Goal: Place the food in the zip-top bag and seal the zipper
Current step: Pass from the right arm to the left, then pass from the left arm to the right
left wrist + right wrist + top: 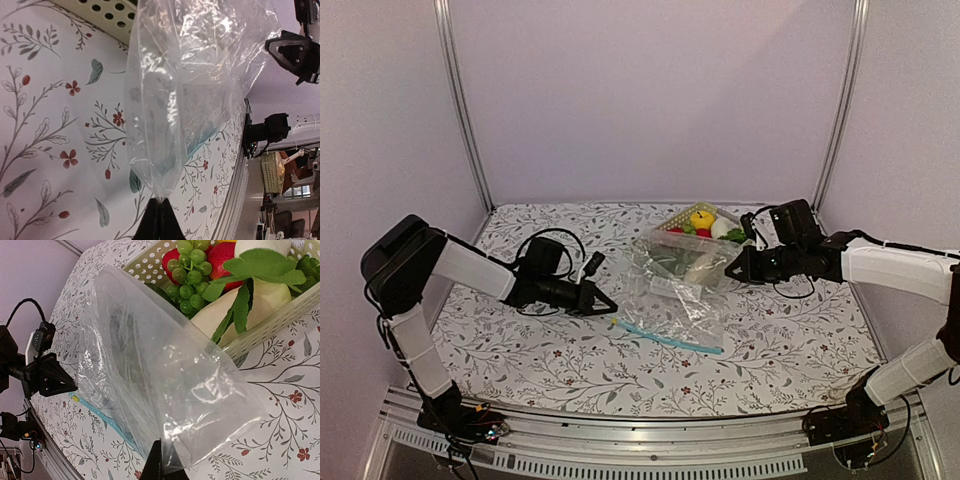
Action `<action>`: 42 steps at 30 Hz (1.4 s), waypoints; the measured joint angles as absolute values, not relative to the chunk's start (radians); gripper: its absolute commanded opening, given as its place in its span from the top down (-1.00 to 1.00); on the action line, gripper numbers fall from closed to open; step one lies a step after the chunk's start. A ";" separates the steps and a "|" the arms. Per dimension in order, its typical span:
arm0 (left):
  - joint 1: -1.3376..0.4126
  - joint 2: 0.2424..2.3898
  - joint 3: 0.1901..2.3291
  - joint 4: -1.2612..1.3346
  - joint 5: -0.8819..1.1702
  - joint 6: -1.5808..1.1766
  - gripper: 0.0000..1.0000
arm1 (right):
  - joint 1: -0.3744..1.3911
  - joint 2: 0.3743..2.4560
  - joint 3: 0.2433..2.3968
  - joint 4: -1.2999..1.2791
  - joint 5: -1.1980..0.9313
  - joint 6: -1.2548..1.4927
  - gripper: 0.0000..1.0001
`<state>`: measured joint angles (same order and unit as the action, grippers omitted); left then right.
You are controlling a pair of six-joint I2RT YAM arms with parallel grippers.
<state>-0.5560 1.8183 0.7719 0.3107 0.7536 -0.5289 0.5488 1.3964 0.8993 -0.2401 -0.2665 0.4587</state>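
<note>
The see-through zip-top bag (682,290) hangs stretched between my two grippers, low over the table. Its light-blue zipper (672,338) lies along the near edge and also shows in the right wrist view (100,415). My left gripper (607,305) is shut on the bag's left corner (161,197). My right gripper (732,270) is shut on the bag's right edge (172,460). The bag (190,90) looks empty. The food sits in the pale green basket (720,210): a yellow apple (701,219), red pieces (222,255), green grapes (190,270), green leaves (260,265) and a white radish (262,297).
The basket (260,330) stands at the back right, just behind the bag, and its lattice wall shows in the left wrist view (105,15). The table has a floral cloth (540,350). Metal posts (460,100) and pale walls close the back and sides.
</note>
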 measured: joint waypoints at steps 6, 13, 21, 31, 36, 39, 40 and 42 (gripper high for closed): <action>-0.561 1.677 0.757 0.293 0.754 -0.579 1.00 | 0.548 1.391 0.905 -0.251 -0.265 0.440 0.05; -0.562 1.589 0.772 0.194 0.736 -0.650 1.00 | 0.548 1.317 0.907 -0.300 -0.242 0.409 -0.69; -0.563 1.494 0.833 0.010 0.703 -0.738 1.00 | 0.582 1.137 0.929 -0.398 -0.136 0.342 -0.90; -0.563 1.384 0.882 -0.054 0.699 -0.891 1.00 | 0.849 1.129 1.049 -0.426 0.043 0.237 -0.70; -0.563 1.334 0.888 -0.092 0.693 -0.941 1.00 | 1.002 1.275 1.148 -0.411 0.122 0.200 -0.59; -0.563 1.299 0.897 -0.112 0.685 -0.957 1.00 | 1.071 1.361 1.192 -0.396 0.157 0.185 -0.56; -0.563 1.291 0.901 -0.117 0.683 -0.959 1.00 | 1.090 1.387 1.208 -0.394 0.171 0.179 -0.54; -0.563 1.272 0.907 -0.128 0.679 -0.963 1.00 | 1.124 1.441 1.251 -0.393 0.197 0.168 -0.53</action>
